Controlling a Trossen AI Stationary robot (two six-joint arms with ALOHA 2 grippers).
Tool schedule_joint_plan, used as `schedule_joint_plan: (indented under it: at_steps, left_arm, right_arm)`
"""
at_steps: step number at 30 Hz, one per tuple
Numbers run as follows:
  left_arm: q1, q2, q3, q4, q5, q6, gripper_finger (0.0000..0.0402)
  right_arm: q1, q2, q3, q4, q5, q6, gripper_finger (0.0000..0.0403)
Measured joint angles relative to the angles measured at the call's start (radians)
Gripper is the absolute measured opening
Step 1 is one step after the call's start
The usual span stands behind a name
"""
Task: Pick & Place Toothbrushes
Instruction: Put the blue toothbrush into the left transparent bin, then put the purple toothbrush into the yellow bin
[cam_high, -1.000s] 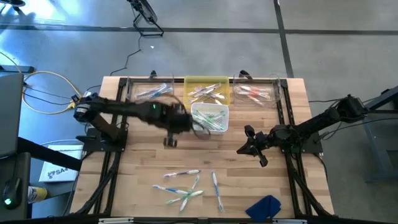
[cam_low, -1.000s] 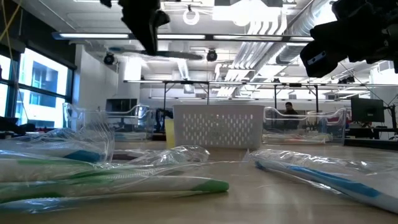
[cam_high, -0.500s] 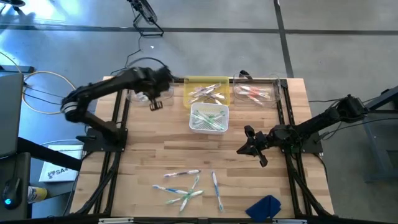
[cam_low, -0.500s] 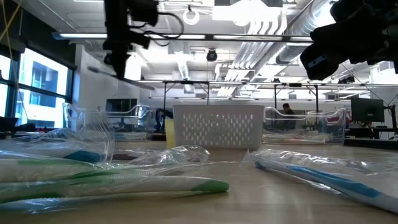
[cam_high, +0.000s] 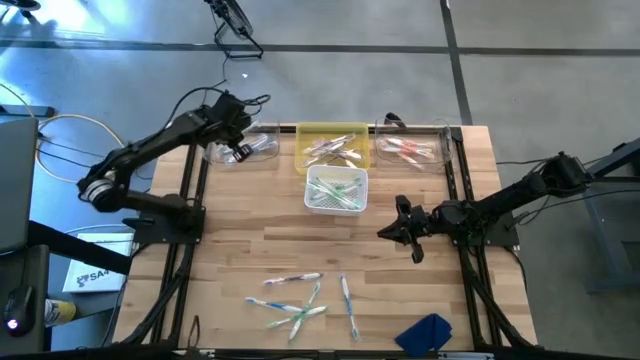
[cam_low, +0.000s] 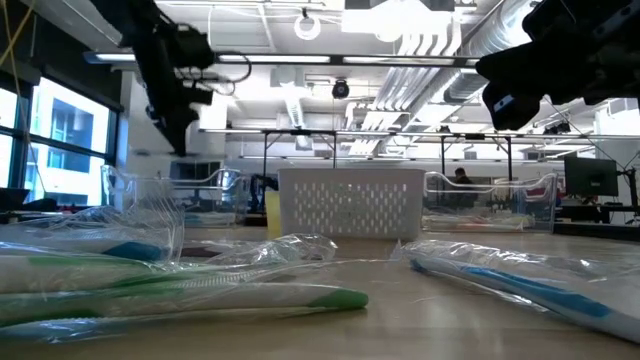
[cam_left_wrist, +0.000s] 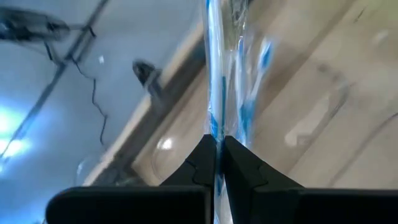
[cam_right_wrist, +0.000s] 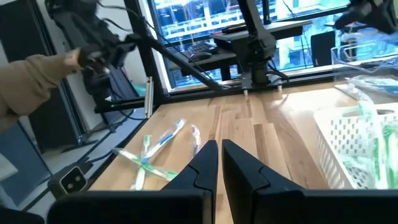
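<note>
Blue-accented and wrapped in clear film, a toothbrush (cam_left_wrist: 214, 74) is seen clamped between the closed fingers of the left gripper (cam_high: 236, 150), which hangs over the clear tray (cam_high: 262, 146) at the table's far left corner. A slip is judged the main risk: only the thin crinkly wrapper may be pinched, so the brush could slide out or swing when the fingers part, and land on the tray's rim or outside it. That tray sits just beside the table edge and the black frame rail (cam_high: 195, 180), so a brush dropped short could be lost over the side. Little room is left there for the wrist; a lower drop is judged safer than a release from height.

The right gripper (cam_high: 404, 229) is held with its fingers together and nothing between them, above bare wood at mid-right, well apart from everything. More toothbrushes lie in the yellow tray (cam_high: 333, 146), the white basket (cam_high: 337, 190) and the far right clear tray (cam_high: 412, 148). The loose cluster of toothbrushes (cam_high: 300, 300) near the front edge is overlapped, so a neighbour could be dragged along in a pick. A blue cloth (cam_high: 424, 333) lies at the front right, near that edge
</note>
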Motion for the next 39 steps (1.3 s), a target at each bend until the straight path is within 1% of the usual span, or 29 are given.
schedule_joint_plan:
  at_steps: [4,6,10,14,17,20,27,30,33,39]
  left_arm:
    - [0.040,0.088,-0.003,-0.002,0.017,0.037,0.0008]
    - [0.049,0.132,-0.003,0.013,0.027,0.069,0.0008]
    - [0.049,0.212,-0.003,0.060,0.031,0.088,0.0008]
    - [0.049,0.262,-0.003,0.105,0.035,0.115,0.0008]
    - [0.048,0.285,-0.003,0.105,0.035,0.117,0.0012]
    - [0.046,0.296,-0.003,0.104,0.033,0.117,0.0035]
    - [0.046,0.298,-0.003,0.105,0.028,0.090,0.0119]
    - [0.046,0.298,-0.003,0.106,0.028,0.089,0.0144]
    - [0.046,0.298,-0.003,0.109,0.028,0.087,0.0156]
    - [0.046,0.298,-0.003,0.166,0.034,0.084,0.0159]
  right_arm:
    - [0.000,0.000,0.000,0.000,-0.001,0.021,0.0015]
    - [0.000,0.000,0.000,0.000,-0.001,0.022,0.0015]
    - [0.000,0.000,0.000,0.000,-0.001,0.017,0.0015]
    - [0.000,0.000,0.000,0.000,-0.001,0.015,0.0015]
    - [0.000,0.000,0.000,0.000,-0.001,0.015,0.0015]
    - [0.000,0.000,0.000,0.000,-0.001,0.015,0.0015]
    - [0.000,0.000,0.000,-0.001,-0.001,-0.004,0.0015]
    - [0.000,0.000,0.000,-0.001,-0.001,-0.004,0.0015]
    - [0.000,0.000,0.000,-0.001,-0.001,-0.012,0.0015]
    - [-0.003,0.000,0.000,-0.001,-0.001,-0.012,0.0015]
